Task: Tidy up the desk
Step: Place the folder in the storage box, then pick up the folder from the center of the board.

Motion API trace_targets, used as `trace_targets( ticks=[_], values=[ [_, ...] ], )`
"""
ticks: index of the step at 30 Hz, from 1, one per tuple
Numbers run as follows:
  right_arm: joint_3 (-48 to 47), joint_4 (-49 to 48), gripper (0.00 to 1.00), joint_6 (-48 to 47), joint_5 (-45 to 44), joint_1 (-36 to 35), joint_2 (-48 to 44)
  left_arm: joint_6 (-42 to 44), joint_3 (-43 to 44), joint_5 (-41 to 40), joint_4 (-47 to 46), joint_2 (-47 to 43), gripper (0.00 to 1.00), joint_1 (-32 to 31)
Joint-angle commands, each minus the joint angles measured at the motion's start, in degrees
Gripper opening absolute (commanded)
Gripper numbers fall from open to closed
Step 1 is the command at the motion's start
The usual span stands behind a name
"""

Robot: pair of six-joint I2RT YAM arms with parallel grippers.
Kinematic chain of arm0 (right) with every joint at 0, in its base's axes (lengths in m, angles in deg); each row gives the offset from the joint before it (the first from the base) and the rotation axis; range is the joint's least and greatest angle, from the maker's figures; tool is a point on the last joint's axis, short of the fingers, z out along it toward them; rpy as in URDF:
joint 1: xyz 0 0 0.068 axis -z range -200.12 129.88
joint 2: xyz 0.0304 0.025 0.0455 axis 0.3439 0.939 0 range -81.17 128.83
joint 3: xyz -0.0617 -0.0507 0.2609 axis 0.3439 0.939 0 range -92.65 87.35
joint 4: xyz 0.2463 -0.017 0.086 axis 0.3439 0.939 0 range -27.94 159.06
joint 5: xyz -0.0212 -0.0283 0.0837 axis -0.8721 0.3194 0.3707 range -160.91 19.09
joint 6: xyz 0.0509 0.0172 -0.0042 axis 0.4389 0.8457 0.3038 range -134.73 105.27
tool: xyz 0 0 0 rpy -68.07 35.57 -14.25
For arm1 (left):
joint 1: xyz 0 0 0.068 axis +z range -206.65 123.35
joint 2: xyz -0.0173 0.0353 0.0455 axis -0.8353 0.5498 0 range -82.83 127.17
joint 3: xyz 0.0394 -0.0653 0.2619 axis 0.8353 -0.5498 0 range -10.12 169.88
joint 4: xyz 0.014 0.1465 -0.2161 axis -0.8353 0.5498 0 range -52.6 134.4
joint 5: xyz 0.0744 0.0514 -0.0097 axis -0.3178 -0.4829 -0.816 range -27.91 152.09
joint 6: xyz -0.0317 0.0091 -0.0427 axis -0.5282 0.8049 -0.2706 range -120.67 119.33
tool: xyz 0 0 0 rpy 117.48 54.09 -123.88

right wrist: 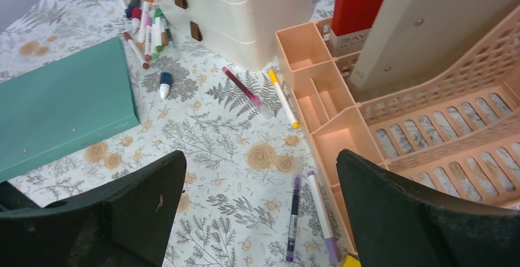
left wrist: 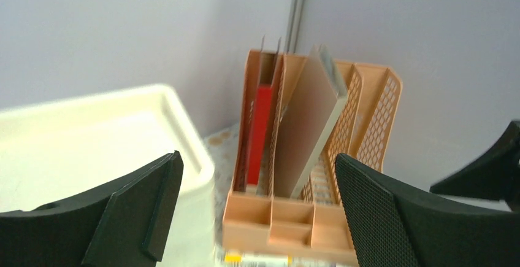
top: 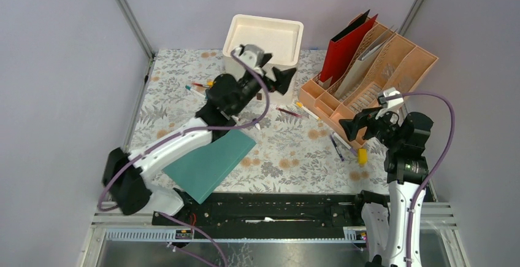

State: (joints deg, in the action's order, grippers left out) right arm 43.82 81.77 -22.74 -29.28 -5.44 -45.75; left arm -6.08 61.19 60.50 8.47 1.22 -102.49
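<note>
Upper centre, at bin (top: 240,26) rim: left gripper (top: 275,70), jaws spread.
Right gripper (top: 360,122) spread beside organizer (top: 406,58) edge; desk (top: 288,156) cloth open between.

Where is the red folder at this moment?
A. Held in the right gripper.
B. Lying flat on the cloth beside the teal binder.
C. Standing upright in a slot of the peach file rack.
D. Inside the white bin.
C: the red folder stands upright in an end slot of the peach file rack.
</note>
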Motion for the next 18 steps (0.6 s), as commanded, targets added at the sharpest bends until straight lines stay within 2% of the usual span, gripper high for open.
trace_targets(
  ticks=[1,7,12,18],
  values=[
    [0.72,-3.01,1.00,-1.76,7.33,0.18,-0.59,-4.51,-12.54,-6.48,5.81,-11.74,0.99,0.40],
    [2.32,-4.11,1.00,-2.10,14.73,0.18,-0.78,-10.40,-28.26,-7.39,14.08,-26.47,0.99,1.23],
    [3.42,-4.41,1.00,-3.25,21.11,0.18,0.66,-20.33,-37.04,-11.41,22.85,-36.90,0.99,1.35],
    [3.62,-2.59,1.00,-6.09,26.59,-0.81,4.13,-25.86,-44.91,-12.11,27.57,-46.90,0.99,1.53]
  ],
)
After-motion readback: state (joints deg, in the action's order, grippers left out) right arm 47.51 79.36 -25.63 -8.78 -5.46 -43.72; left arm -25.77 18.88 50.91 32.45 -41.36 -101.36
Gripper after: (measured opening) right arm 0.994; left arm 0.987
